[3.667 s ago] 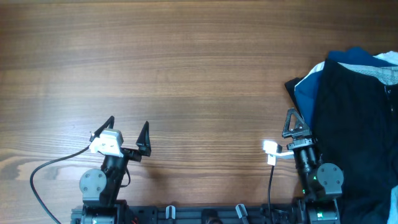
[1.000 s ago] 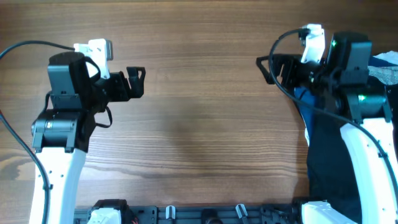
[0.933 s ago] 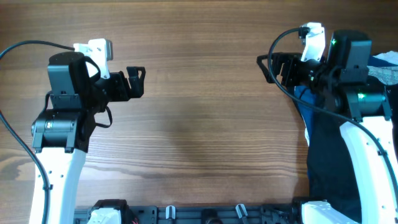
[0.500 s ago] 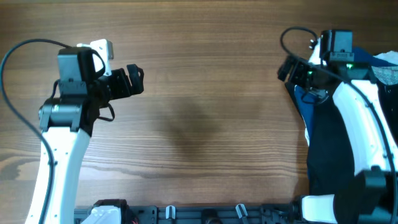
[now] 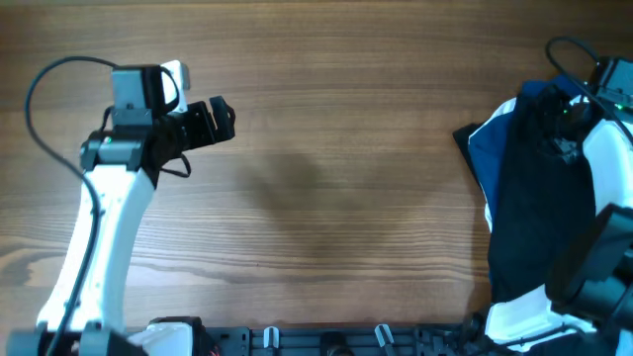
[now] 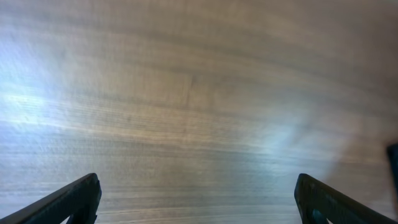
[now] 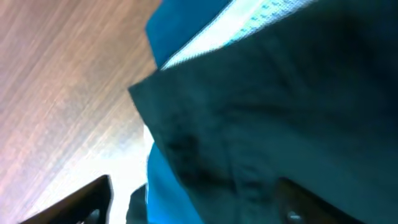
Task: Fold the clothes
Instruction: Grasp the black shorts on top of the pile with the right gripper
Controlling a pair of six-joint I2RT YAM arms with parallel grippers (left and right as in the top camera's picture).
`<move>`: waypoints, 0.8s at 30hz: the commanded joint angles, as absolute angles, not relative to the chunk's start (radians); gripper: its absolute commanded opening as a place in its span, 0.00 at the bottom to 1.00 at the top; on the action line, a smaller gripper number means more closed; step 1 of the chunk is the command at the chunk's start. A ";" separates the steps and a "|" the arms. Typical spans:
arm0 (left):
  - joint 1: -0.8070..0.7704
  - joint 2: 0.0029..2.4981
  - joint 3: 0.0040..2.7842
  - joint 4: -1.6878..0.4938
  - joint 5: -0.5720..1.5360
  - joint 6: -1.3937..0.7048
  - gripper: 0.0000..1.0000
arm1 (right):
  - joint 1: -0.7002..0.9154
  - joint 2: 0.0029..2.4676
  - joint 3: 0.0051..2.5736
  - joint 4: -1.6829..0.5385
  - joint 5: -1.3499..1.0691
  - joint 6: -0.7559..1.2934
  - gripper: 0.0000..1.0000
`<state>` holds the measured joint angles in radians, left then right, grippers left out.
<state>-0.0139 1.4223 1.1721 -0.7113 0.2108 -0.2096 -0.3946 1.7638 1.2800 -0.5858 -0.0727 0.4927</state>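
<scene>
L fingers (image 6: 202, 200): tips spread wide, nothing btwn them, only bare worktop (image 6: 199, 93) under the cam. Overhead puts L fingers (image 5: 212, 121) well apart from the clothes (image 5: 529, 213), w/ a whole bare stretch of wood btwn.

R fingers (image 7: 193, 202): also spread wide and empty, hanging just above the clothes (image 7: 280, 118). Can't tell for sure if they touch. Wrist cam shows a black corner of the clothes lying over a royal blue garment (image 7: 180, 31), w/ a pale dotted strip (image 7: 249, 22) where blue meets black. In overhead the R fingers are dark on dark and hard to pick out; the arm sits over the far end of the clothes.

The clothes: black heap, not folded, at the R edge of worktop (image 5: 326, 198), running out of frame. Royal blue garment (image 5: 483, 158) sticks out from under their L side.

Risks, my read:
- Pinch too deep at that corner and the blue layer comes along w/ the black. Cause: layers lie flat on each other, edges low contrast.
- Clothes sit at the worktop edge and I can't see how much is supported, so a sideways tug may slide them off.
- L arm is far from the clothes, so a one-arm pull likely bunches the cloth rather than spreading it.
</scene>
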 commanded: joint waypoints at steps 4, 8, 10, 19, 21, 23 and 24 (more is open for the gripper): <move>-0.009 1.482 1.186 -0.711 0.231 -0.228 1.00 | -0.258 1.854 1.299 -0.563 0.101 0.470 0.77; -0.009 1.482 1.186 -0.719 0.231 -0.229 1.00 | -0.204 1.889 1.299 -0.582 0.286 0.476 0.75; -0.009 1.482 1.186 -0.723 0.231 -0.229 1.00 | -0.202 1.895 1.299 -0.587 0.293 0.472 0.72; -0.009 1.482 1.186 -0.735 0.272 -0.229 1.00 | -0.201 1.937 1.298 -0.617 0.333 0.477 0.63; -0.009 1.482 1.186 -0.739 0.272 -0.229 1.00 | -0.201 1.949 1.298 -0.629 0.335 0.471 0.64; -0.009 1.482 1.186 -0.742 0.272 -0.229 1.00 | -0.201 1.955 1.298 -0.633 0.337 0.471 0.64; -0.009 1.482 1.186 -0.744 0.272 -0.229 1.00 | -0.201 1.956 1.298 -0.635 0.340 0.471 0.63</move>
